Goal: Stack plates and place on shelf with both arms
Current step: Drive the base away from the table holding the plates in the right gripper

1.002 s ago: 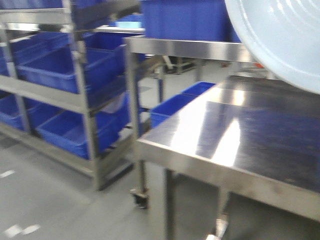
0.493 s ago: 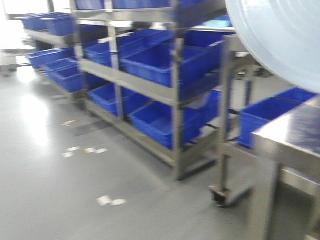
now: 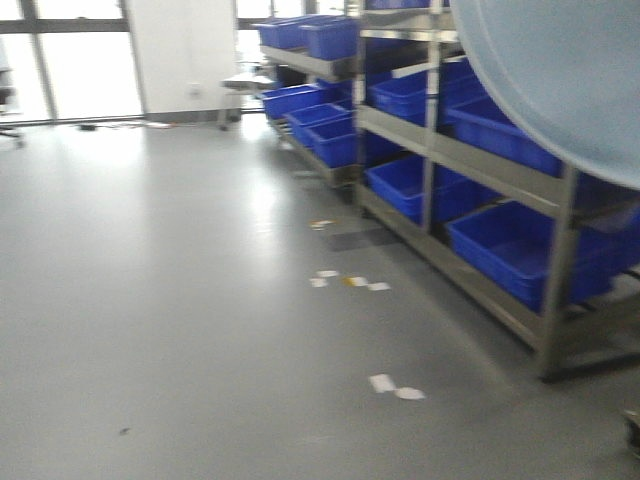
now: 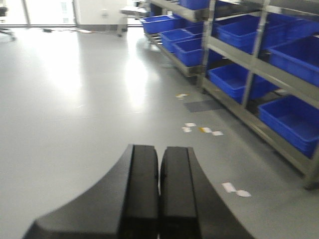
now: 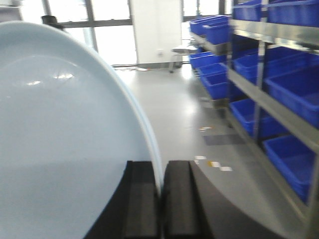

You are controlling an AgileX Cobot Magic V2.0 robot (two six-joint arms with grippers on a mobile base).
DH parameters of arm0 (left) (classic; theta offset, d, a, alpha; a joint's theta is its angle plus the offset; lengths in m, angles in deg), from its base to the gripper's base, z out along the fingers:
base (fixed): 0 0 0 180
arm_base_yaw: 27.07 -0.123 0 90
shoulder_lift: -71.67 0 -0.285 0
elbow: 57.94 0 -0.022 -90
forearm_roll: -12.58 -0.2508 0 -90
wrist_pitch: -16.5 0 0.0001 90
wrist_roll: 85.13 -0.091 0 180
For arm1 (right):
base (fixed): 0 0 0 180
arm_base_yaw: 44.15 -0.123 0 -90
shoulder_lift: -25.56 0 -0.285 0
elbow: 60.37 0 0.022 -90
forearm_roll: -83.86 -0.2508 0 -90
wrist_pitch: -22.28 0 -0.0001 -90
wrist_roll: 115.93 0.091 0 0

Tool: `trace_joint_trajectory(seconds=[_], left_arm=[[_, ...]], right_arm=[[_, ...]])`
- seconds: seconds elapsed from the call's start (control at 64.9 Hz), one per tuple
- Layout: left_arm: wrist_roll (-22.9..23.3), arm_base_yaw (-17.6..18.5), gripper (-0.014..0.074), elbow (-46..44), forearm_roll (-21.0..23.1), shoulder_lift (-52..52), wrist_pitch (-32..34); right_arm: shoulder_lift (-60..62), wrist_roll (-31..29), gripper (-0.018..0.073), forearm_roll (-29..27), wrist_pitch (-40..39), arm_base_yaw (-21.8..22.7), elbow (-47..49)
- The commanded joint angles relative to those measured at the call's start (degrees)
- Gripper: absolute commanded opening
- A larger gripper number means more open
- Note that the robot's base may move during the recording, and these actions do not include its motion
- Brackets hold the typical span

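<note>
Right gripper (image 5: 161, 174) is holding a white plate (image 5: 65, 149) with the steel shelf (image 3: 490, 165) lying off to its right

The right gripper's jaws are pinching almost closed on the plate's low rim, with the disc spreading up and to the left of the fingers in the wrist view and filling the front view's upper right corner; whether a second plate is nesting in it cannot be told. The left gripper (image 4: 159, 164) is hanging over grey floor (image 3: 200, 300), jaws pressed together on nothing. The shelf, loaded with blue crates (image 3: 520, 250), is running along the right of every view, its long axis receding toward the windows (image 3: 80, 70). The right arm is therefore sitting nearer it, and the coming move is probably calling for a leftward turn to face the windows
</note>
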Motion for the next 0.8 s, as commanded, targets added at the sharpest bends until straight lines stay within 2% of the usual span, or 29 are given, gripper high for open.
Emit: trace_joint_trajectory(seconds=[0.0, 0.786], left_arm=[[0.23, -0.10, 0.0082, -1.73, 0.84, 0.51, 4.48], [0.23, -0.10, 0.0082, -1.73, 0.84, 0.51, 4.48]], right_arm=[[-0.38, 0.31, 0.0048, 0.23, -5.81, 0.01, 1.93], [-0.38, 0.31, 0.0048, 0.23, -5.81, 0.01, 1.93]])
